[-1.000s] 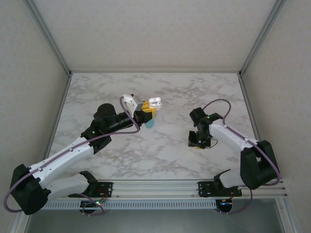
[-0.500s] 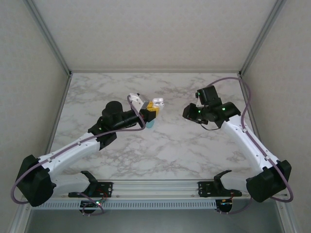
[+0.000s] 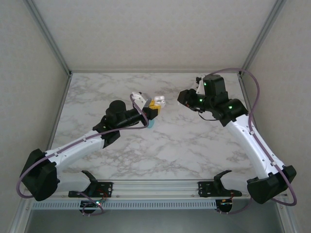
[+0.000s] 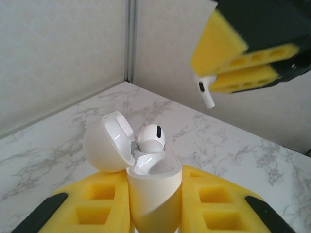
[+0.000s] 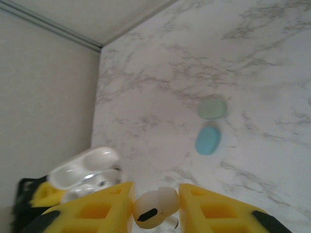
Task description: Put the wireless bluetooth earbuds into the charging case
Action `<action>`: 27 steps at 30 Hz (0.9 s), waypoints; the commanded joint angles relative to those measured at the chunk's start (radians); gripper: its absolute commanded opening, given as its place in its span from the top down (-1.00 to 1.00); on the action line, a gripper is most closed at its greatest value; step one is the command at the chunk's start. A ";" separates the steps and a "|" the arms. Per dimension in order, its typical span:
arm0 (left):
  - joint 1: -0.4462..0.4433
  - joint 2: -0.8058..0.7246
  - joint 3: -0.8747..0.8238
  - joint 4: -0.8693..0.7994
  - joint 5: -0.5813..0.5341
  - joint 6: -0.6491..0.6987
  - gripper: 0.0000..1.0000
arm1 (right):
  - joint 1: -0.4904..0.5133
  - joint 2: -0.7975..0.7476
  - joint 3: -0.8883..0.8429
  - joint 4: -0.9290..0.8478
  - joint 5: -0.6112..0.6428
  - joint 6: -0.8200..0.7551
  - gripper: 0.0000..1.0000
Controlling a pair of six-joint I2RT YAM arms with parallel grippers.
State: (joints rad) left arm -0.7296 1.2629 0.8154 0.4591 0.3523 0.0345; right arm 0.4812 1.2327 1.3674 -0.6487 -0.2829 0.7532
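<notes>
Marble worktop (image 4: 43, 160) below, the left fingers (image 4: 97, 204) clench the slick-looking open charging case (image 4: 153, 194) low on its body. Upper right, the right fingers (image 5: 209, 208) pinch a featherlight earbud (image 5: 154, 208) by its bulb, probably slippery.

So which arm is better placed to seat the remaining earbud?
Right: the right gripper pinches the loose earbud close to the open charging case, which the left gripper holds.

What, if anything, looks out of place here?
A pale green oval piece and a light blue oval piece lie loose, close together, on the marble table, apart from the open white case in the left pincer. Nothing looks spilled or broken.
</notes>
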 commanded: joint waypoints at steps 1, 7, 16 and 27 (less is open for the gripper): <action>-0.007 0.016 0.025 0.066 -0.012 0.004 1.00 | 0.024 -0.002 0.037 0.089 -0.051 0.052 0.39; -0.011 0.033 0.022 0.102 0.000 0.001 1.00 | 0.070 0.020 0.031 0.192 -0.039 0.120 0.38; -0.014 0.036 0.021 0.121 -0.009 0.005 1.00 | 0.155 0.060 0.035 0.259 0.006 0.160 0.38; -0.017 0.030 0.019 0.136 -0.024 -0.016 1.00 | 0.211 0.059 0.007 0.267 0.080 0.160 0.38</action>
State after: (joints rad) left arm -0.7368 1.2945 0.8154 0.5434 0.3412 0.0330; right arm 0.6815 1.2961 1.3739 -0.4065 -0.2386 0.9058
